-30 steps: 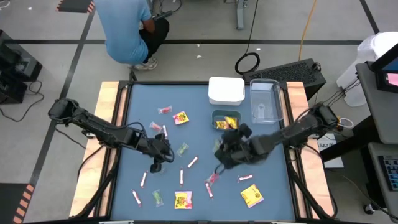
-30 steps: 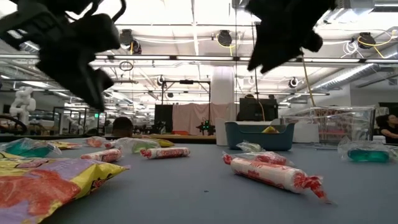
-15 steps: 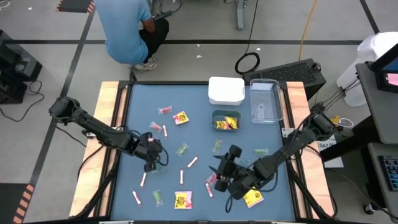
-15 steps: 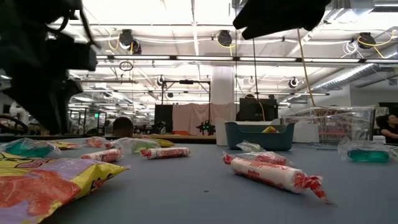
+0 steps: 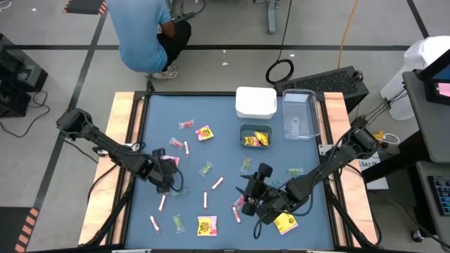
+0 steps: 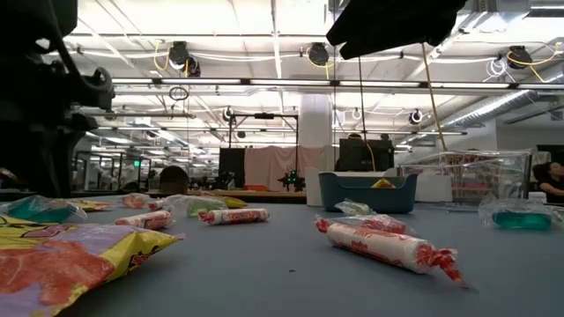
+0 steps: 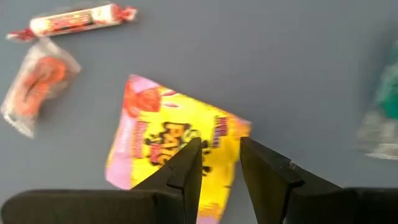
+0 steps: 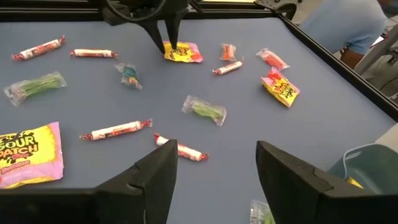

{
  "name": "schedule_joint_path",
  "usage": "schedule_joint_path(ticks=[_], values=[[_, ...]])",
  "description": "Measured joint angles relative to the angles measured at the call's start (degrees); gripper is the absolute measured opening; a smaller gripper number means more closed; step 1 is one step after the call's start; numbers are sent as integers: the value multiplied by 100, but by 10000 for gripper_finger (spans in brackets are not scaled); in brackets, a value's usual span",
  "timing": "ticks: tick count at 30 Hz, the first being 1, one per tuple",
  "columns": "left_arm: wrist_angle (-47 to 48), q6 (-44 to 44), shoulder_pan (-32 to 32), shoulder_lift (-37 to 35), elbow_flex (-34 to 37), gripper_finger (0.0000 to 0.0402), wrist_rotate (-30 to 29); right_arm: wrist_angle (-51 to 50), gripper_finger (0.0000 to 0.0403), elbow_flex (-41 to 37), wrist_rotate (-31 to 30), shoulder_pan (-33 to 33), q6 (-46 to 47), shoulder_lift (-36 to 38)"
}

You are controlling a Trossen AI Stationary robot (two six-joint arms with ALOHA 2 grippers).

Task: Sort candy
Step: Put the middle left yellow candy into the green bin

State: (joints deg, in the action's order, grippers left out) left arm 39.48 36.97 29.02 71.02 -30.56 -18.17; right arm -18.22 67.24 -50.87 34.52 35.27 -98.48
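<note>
The left wrist view shows what the high view cannot resolve: the left gripper (image 7: 219, 163) stands directly above a yellow packet (image 7: 163, 140) with red print, fingers slightly parted and not closed on it; a pink-white stick (image 7: 78, 20) and a red clear-wrapped piece (image 7: 36, 81) lie near. In the high view this gripper (image 5: 169, 169) sits toward the left edge of the desk (image 5: 225, 105), its arm extended from the left side.

The right gripper (image 5: 246, 200) is in the near-right area of the desk, fingers about half open and empty, as the right wrist view confirms (image 8: 214, 162). Its arm reaches in from the right edge.

Candy is scattered over the blue desk surface. A teal container (image 5: 254, 135) holds a yellow piece; a white container (image 5: 255, 102) and a clear container (image 5: 299, 116) stand at the far edge. A person (image 5: 144, 31) in a blue top crouches on the floor beyond the desk.
</note>
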Motion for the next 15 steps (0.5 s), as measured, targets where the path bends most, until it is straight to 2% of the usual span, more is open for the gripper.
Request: schedule_joint_path(ticks=[9,15], values=[[-53,-33,0,-7,342,116,-44,-3,208,0,2,0,-6,0],[-414,-538,-2,-4,360,116,-98,-2,208,0,0,-2,-7,0]])
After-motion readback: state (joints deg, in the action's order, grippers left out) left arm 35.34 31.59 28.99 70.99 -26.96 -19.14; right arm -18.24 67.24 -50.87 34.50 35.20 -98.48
